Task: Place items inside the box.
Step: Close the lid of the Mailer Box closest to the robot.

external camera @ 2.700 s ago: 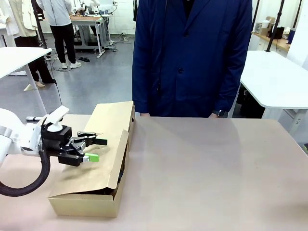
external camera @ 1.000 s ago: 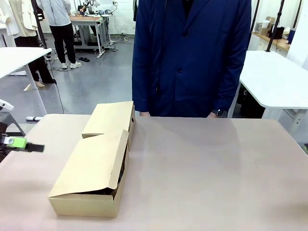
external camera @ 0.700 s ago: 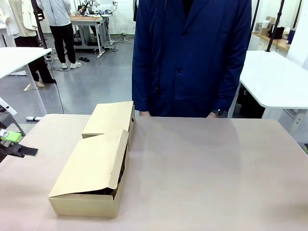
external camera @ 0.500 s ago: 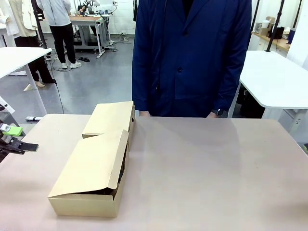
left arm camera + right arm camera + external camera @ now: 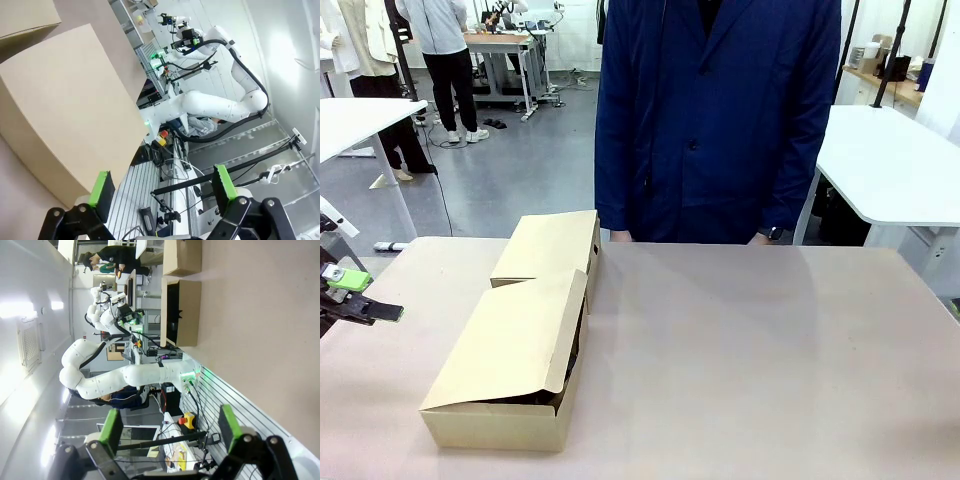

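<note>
The cardboard box (image 5: 510,350) lies on the left half of the table, its top flap folded down over it. A dark slit stays open at its near corner, and the items are hidden. My left gripper (image 5: 360,297) hovers at the picture's far left edge, well clear of the box, open with nothing between its fingers. In the left wrist view my left gripper (image 5: 162,184) is open and empty, with the box (image 5: 65,100) ahead of it. My right gripper (image 5: 170,429) is open and empty, far from the box (image 5: 185,310).
A person in a dark blue coat (image 5: 715,120) stands at the table's far edge, hands low behind it. The tan table (image 5: 750,350) is bare to the right of the box. White tables stand beyond on both sides.
My left gripper has pulled back from above the box's top flap to the picture's left edge. In the last second it only shifted slightly there. The box has not moved.
</note>
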`<state>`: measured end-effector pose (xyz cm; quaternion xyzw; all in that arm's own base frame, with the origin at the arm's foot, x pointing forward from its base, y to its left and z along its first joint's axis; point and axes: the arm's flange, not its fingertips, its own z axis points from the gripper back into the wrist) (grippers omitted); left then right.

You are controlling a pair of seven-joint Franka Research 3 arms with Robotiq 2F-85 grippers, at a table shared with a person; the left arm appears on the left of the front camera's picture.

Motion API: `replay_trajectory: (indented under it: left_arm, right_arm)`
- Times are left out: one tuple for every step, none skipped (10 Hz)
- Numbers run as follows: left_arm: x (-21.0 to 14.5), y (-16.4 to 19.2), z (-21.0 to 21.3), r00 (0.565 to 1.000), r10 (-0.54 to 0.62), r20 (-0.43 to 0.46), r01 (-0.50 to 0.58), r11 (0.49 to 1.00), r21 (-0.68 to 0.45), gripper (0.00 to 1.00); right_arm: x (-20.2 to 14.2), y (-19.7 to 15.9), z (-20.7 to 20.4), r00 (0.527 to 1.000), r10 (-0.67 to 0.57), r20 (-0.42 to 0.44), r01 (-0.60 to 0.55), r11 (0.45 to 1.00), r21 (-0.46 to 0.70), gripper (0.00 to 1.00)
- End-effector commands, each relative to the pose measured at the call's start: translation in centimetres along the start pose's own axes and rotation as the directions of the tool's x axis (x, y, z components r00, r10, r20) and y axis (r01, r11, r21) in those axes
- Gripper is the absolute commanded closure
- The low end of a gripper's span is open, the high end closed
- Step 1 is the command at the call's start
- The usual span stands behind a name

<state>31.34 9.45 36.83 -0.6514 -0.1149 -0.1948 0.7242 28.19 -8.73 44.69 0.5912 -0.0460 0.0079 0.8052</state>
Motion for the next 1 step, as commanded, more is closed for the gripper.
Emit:
replay_trajectory:
  left_arm:
    - [-0.62, -0.17, 0.09, 1.0, -0.022, -0.008, 0.022, 1.0, -0.004, 0.0]
  right_arm:
    - [0.11, 0.18, -0.02, 1.0, 0.014, 0.003, -0.014, 1.0, 0.017, 0.0]
